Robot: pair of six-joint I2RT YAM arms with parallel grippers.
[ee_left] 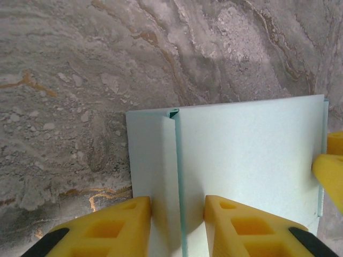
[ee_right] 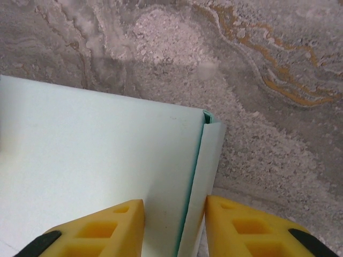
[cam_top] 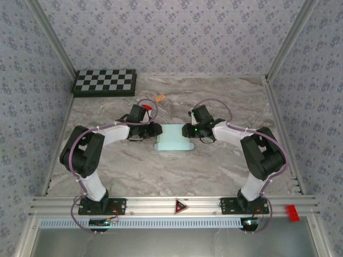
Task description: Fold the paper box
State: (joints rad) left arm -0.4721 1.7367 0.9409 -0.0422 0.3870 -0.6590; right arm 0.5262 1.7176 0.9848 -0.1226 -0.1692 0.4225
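- At the centre of the veined marble tabletop (cam_top: 214, 166), between floral-papered walls (cam_top: 187, 32), lies the paper box (cam_top: 174, 138).
- Left gripper (ee_left: 178, 225) and right gripper (ee_right: 175, 225) each straddle a raised end flap (ee_left: 155, 160), jaws partly open.

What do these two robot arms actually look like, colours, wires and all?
The left arm and right arm have white tubular links between chunky black joints, each with a lilac cable looping alongside. Both stand on black base plates. The fingers are bright yellow blocks with hollow pockets. A green light glows near the right wrist.
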